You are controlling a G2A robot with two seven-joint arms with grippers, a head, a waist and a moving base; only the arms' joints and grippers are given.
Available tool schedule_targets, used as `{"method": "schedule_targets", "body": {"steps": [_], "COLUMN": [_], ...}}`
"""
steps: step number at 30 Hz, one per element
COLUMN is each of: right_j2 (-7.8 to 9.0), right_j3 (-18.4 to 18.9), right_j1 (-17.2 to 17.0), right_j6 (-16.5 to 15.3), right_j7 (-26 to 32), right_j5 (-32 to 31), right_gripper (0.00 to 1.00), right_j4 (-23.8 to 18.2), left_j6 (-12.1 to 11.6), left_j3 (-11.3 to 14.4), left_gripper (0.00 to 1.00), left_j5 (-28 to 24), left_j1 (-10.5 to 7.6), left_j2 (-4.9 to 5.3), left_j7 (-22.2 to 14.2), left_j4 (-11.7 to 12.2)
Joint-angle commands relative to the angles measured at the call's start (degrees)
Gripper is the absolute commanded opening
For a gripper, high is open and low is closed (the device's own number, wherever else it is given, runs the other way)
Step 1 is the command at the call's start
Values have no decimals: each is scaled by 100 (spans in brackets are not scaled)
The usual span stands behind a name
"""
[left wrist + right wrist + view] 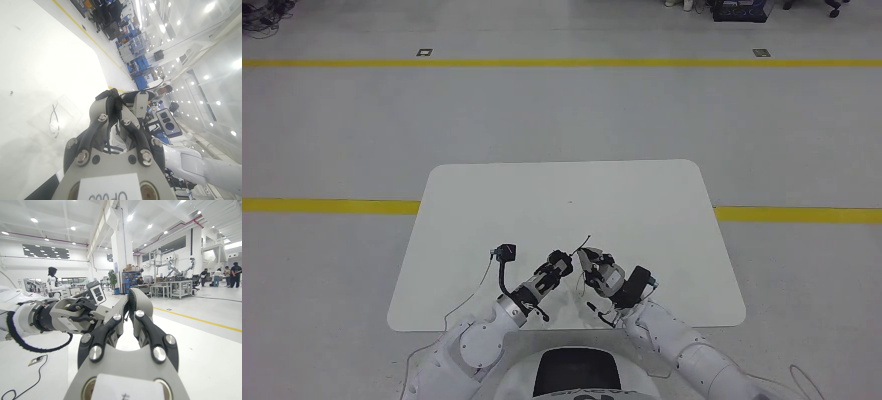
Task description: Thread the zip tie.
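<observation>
Top view: at the desk's point(642, 200) 6 o'clock edge, left hand point(568, 261) and right hand point(583, 259) both pinch the zip tie point(584, 243) tight. A clear pouch point(72, 111) holds black ties point(53, 115).

The top view looks steeply down from above the arms at the table point(642, 200), with the left gripper point(562, 263) and right gripper point(589, 262) small at its near edge. Each wrist view sits close behind its own gripper and catches the other: the left is rolled and faces across the table, the right faces level into the hall point(189, 311).
</observation>
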Motion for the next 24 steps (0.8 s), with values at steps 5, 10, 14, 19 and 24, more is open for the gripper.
{"method": "schedule_targets", "body": {"steps": [5, 10, 14, 19, 24], "right_j2": [1, 8, 14, 10, 1], "right_j3": [-27, -28, -13, -9, -27], "right_j1": [15, 23, 17, 18, 34], "right_j6": [0, 0, 0, 0, 0], "right_j7": [26, -36, -69, -42, -27], "right_j5": [35, 30, 6, 19, 39], "right_gripper": [0, 0, 0, 0, 0], "right_j4": [14, 2, -8, -2, 18], "left_j6": [0, 0, 0, 0, 0], "left_j3": [0, 0, 0, 0, 0], "left_gripper": [0, 0, 0, 0, 0], "left_j5": [0, 0, 0, 0, 0], "left_j1": [0, 0, 0, 0, 0], "left_j2": [0, 0, 0, 0, 0], "left_j7": [0, 0, 0, 0, 0], "left_j4": [0, 0, 0, 0, 0]}}
